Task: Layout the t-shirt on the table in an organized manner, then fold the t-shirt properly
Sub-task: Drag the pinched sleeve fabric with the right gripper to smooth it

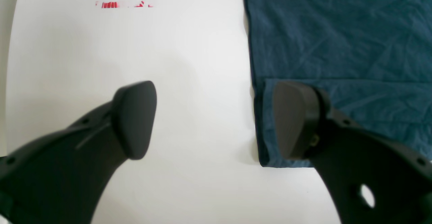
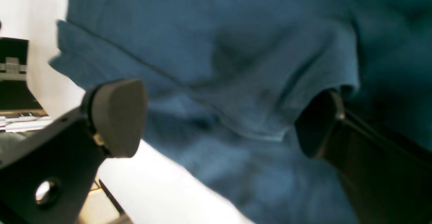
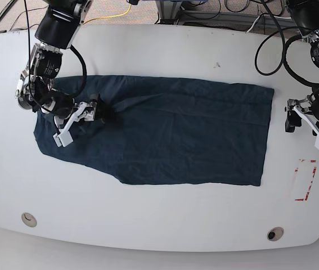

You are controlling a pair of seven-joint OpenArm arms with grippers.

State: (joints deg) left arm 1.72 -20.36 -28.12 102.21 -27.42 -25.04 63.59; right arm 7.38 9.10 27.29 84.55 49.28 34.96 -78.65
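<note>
The dark navy-teal t-shirt lies spread across the white table, wrinkled, with its left end bunched. My right gripper is open and low over that bunched left end. In the right wrist view the gripper straddles folds of the shirt, and one finger sits partly under a hem. My left gripper is open beside the shirt's right edge. In the left wrist view the gripper is over bare table, with one finger in front of the shirt's folded corner.
A red dashed rectangle mark is on the table near the left gripper and also shows in the left wrist view. Two grommet holes sit near the front edge. Cables lie behind the table.
</note>
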